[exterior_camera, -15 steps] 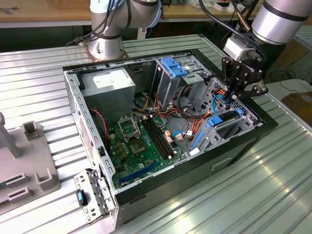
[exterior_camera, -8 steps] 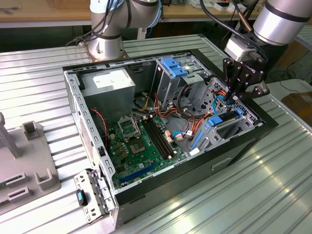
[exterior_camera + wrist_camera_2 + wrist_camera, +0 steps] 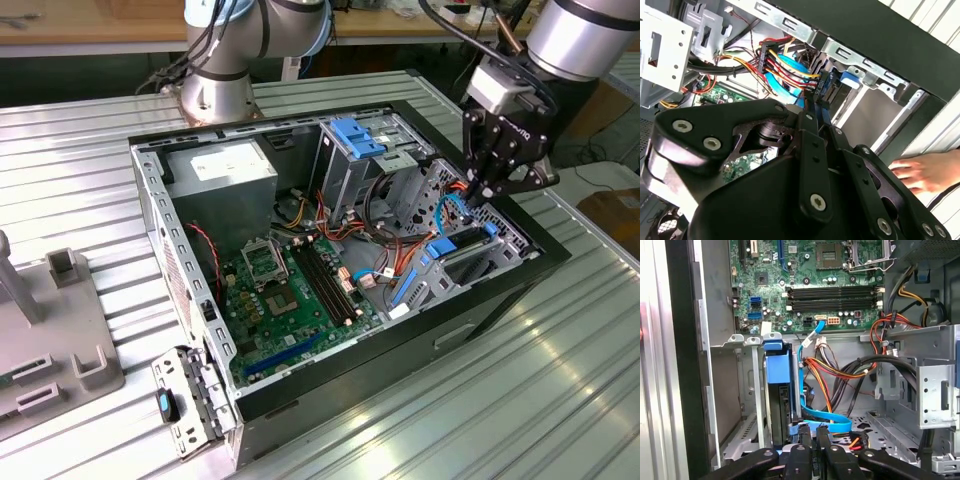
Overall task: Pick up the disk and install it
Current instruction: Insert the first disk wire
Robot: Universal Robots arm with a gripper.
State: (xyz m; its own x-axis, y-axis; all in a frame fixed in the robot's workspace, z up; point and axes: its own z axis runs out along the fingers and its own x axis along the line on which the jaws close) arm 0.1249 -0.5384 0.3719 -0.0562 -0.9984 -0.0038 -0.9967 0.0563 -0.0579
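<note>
The disk [image 3: 462, 252] stands on edge in the bay at the case corner on the exterior view's right, its blue carrier frame [image 3: 776, 365] above the dark drive body [image 3: 782, 407]. My gripper [image 3: 480, 208] reaches down into the case right beside that bay. In both wrist views its fingers are drawn close together, gripper [image 3: 814, 437] and gripper [image 3: 816, 102]. Their tips pinch a black cable plug [image 3: 822, 87] with red, yellow and black wires, next to a flat blue cable [image 3: 820, 416]. The disk itself is not in the gripper.
The open computer case [image 3: 520, 290] lies on a ribbed metal table. Inside are the motherboard [image 3: 290, 290], a power supply [image 3: 225, 170] and a blue-topped drive cage [image 3: 355, 140]. A second arm's base [image 3: 215, 90] stands behind. A person's hand [image 3: 925, 170] rests outside the case.
</note>
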